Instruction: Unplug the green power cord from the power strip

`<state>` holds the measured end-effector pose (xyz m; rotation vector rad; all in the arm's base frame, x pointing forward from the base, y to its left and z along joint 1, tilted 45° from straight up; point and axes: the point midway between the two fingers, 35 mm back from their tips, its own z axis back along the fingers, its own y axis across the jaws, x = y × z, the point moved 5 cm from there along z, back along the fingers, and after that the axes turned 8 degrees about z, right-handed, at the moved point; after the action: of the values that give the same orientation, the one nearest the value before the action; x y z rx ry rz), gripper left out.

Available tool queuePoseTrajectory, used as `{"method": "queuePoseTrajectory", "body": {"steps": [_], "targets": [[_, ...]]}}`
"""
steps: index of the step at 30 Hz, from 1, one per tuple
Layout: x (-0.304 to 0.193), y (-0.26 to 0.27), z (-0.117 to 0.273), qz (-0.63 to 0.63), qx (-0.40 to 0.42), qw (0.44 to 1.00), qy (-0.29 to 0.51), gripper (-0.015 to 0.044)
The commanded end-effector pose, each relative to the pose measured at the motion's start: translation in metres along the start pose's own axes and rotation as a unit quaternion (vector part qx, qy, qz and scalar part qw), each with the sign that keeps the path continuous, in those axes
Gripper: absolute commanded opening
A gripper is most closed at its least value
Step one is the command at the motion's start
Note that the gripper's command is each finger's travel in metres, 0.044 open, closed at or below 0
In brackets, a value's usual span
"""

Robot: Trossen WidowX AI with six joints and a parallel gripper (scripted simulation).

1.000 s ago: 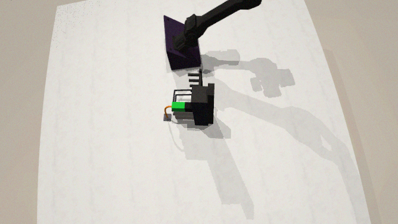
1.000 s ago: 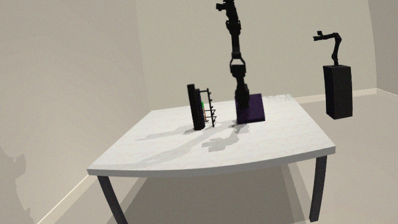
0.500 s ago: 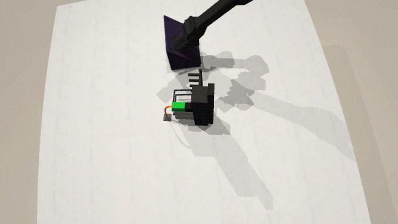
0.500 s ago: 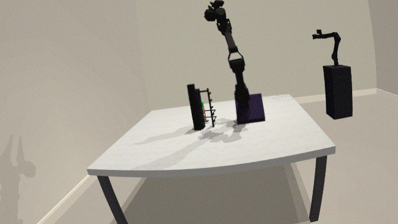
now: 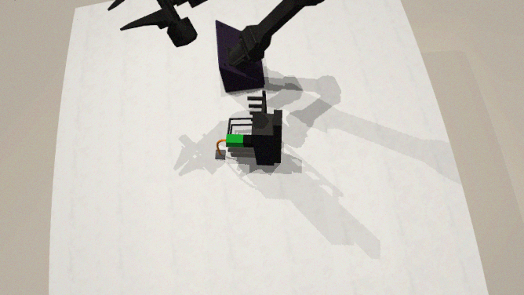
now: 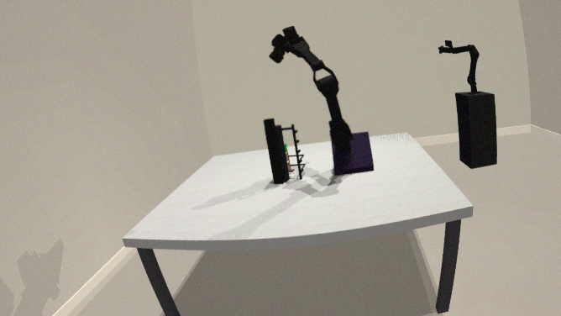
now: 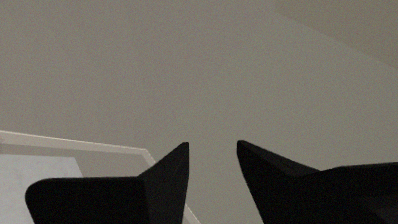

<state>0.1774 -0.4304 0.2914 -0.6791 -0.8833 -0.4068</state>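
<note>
The gripper (image 6: 278, 50) hung high above the white table (image 6: 294, 210), its black arm (image 6: 332, 105) rising from a purple base (image 6: 357, 153). Well below it and slightly to its left stood the upright black power strip (image 6: 275, 151), a sliver of green plug (image 6: 285, 148) showing beside a thin black rack (image 6: 296, 153). Far to its right, a second arm (image 6: 466, 59) topped a dark pedestal (image 6: 476, 128).
</note>
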Motion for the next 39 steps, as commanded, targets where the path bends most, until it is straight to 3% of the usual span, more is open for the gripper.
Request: {"method": "queuePoseTrajectory", "body": {"steps": [1, 9, 16, 22, 29, 39], "targets": [[-0.019, 0.041, -0.020, -0.075, 0.071, 0.993, 0.050, 0.0160], [-0.061, 0.130, -0.043, -0.228, 0.187, 0.935, 0.196, 0.0160], [-0.105, 0.220, -0.040, -0.368, 0.246, 0.808, 0.389, 0.0160], [-0.141, 0.289, -0.015, -0.447, 0.219, 0.651, 0.573, 0.0160], [-0.171, 0.346, 0.027, -0.474, 0.102, 0.459, 0.745, 0.0160], [-0.170, 0.348, 0.029, -0.474, 0.098, 0.454, 0.748, 0.0160]]}}
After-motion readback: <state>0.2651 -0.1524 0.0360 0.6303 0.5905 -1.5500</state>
